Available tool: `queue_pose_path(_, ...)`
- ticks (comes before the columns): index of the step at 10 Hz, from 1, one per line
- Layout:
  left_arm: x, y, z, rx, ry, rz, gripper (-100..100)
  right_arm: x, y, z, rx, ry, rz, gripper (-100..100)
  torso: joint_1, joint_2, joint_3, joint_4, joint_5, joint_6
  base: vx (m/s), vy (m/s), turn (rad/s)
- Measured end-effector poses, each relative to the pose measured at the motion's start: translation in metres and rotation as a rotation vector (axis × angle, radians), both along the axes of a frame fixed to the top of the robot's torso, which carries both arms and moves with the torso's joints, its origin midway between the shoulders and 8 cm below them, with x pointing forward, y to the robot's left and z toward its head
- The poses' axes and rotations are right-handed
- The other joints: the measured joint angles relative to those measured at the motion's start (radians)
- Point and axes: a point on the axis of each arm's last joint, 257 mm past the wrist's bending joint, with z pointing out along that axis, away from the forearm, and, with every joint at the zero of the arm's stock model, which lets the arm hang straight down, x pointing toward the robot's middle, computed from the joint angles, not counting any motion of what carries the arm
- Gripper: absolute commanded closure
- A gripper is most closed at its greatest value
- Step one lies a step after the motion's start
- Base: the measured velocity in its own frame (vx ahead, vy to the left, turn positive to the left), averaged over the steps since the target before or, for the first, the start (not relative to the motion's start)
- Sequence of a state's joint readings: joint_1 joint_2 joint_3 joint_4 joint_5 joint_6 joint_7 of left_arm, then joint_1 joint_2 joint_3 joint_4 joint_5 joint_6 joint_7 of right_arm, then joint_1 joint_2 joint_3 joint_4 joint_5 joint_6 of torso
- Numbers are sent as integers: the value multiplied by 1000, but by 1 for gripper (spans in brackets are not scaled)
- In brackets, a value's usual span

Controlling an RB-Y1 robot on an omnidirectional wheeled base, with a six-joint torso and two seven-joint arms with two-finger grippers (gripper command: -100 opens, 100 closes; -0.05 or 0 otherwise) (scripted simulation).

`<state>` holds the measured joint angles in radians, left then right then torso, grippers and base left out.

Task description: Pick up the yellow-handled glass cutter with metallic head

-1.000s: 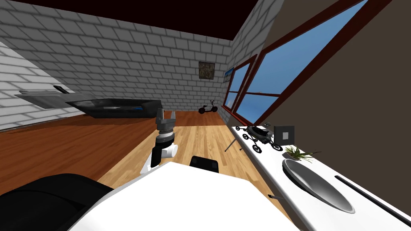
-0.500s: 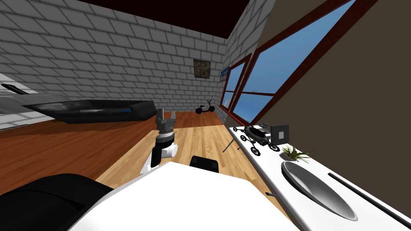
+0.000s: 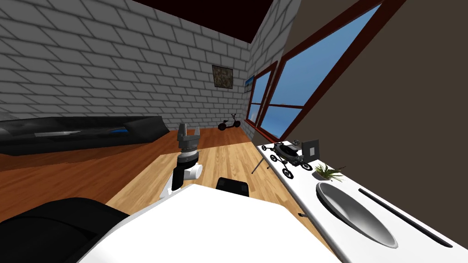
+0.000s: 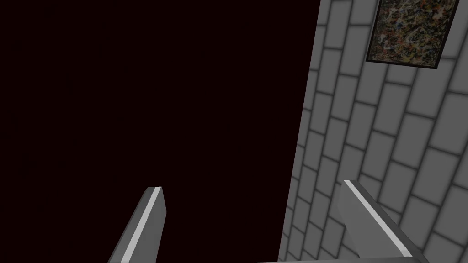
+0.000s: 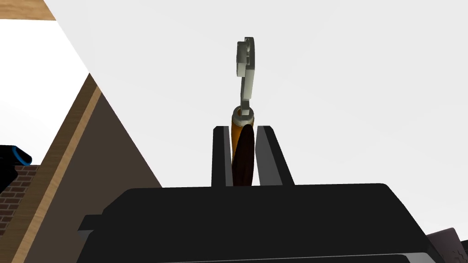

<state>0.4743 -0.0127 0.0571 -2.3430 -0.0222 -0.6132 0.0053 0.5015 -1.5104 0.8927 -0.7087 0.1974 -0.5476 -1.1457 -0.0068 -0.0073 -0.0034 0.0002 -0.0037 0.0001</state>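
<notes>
In the right wrist view my right gripper (image 5: 242, 129) is shut on the glass cutter (image 5: 247, 86). Its yellow-orange handle (image 5: 237, 132) is pinched between the two dark-looking fingers (image 5: 221, 155), and the grey metallic head sticks out past the fingertips against a plain white surface. My left gripper (image 3: 188, 132) stands raised above the wooden floor in front of my chest. Its fingers (image 4: 148, 214) are spread wide apart with nothing between them.
A long white counter (image 3: 411, 249) runs along my right under the windows, holding a grey oval basin (image 3: 354, 214), a small plant (image 3: 328, 172), a wheeled toy vehicle (image 3: 289, 157) and a small dark frame (image 3: 311, 149). A black sofa (image 3: 91, 132) and a scooter (image 3: 228, 123) stand by the brick wall.
The whole head view has slid leftward, so I have turned to the right. The left arm holds the same pose in front of my chest.
</notes>
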Motion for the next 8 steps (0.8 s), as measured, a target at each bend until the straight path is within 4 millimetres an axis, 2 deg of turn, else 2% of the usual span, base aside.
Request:
queue_pose_path(2, 0, 0, 0, 0, 0, 0, 0, 5, 0, 2, -1, -8, 29, 100, 2, -1, 0, -1, 0, 6, 156, -1, -260)
queue_pose_path(4, 0, 0, 0, 0, 0, 0, 0, 1, 2, 2, 2, 0, 59, 100, 0, 0, 0, 0, 0, 1, 117, -21, -143)
queue_pose_path(5, 0, 0, 0, 0, 0, 0, 0, 3, 2, 3, 2, -8, 69, 100, 0, -2, -1, -1, 0, 5, 158, -21, -208)
queue_pose_path(7, 0, 0, 0, 0, 0, 0, 0, 1, 3, 5, 0, -4, 97, 100, 1, 0, 0, 0, 0, 0, 37, 3, 9)
queue_pose_path(8, 0, 0, 0, 0, 0, 0, 0, 2, 3, 5, -1, -1, 117, 100, 1, 3, 2, 0, 0, 0, 144, 10, -217)
